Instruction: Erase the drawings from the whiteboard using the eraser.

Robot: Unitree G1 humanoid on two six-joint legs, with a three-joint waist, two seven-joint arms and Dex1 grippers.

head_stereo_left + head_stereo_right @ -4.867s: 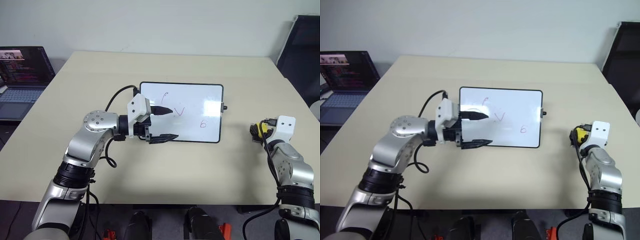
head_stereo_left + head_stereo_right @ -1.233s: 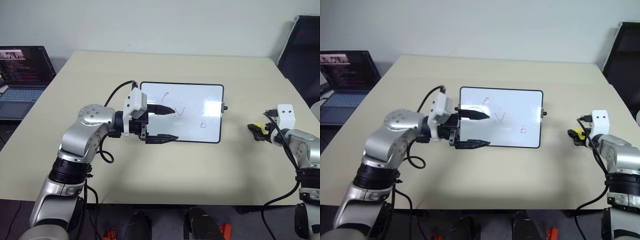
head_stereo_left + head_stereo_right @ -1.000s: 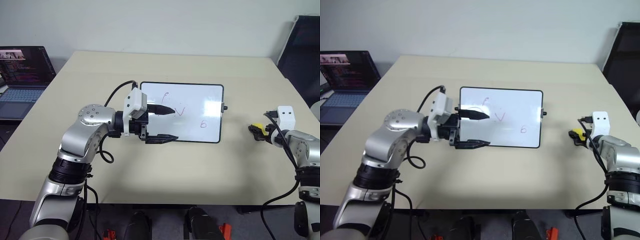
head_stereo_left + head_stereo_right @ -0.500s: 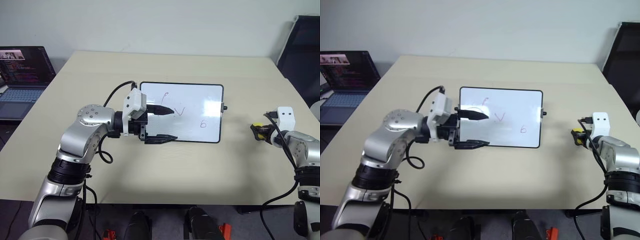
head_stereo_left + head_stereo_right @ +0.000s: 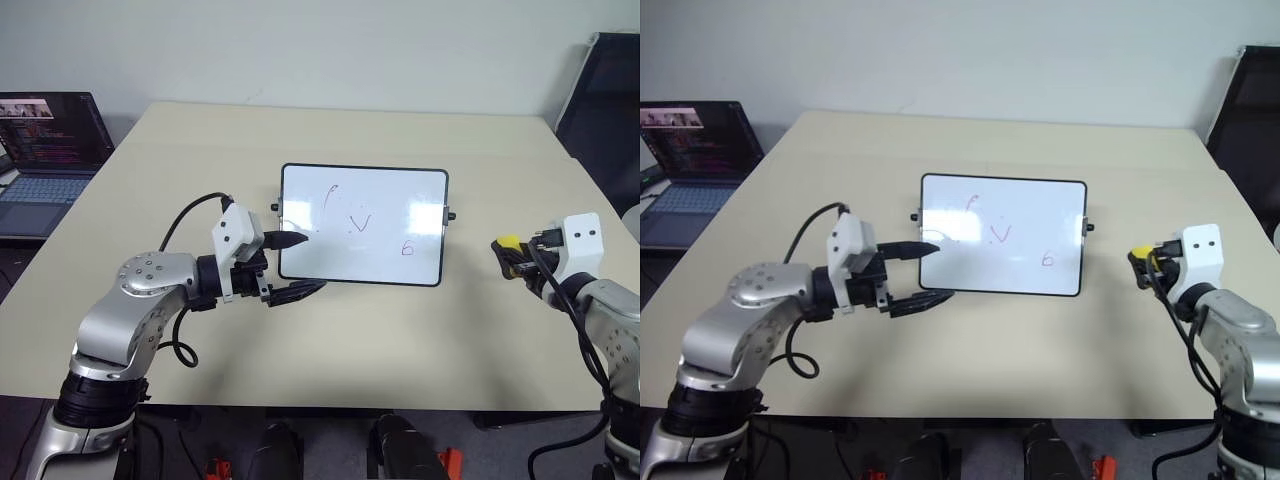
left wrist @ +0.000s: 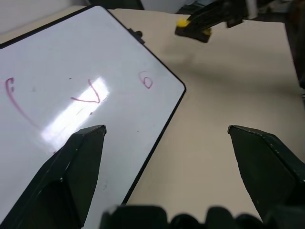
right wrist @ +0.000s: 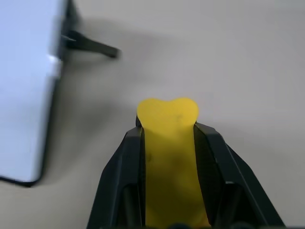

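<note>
Yellow eraser (image 7: 167,157) clamped in right pincer (image 5: 512,257), clear of bench (image 5: 400,330) right of whiteboard (image 5: 390,240); left pincer (image 5: 292,266) agape at board's left edge; red drawings (image 5: 360,222) all unwiped.

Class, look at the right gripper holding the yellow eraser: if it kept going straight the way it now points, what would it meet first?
The right gripper, shut on the eraser, points over bare table beside the whiteboard. The way ahead looks free as far as the picture shows, though depth is hard to judge.
</note>
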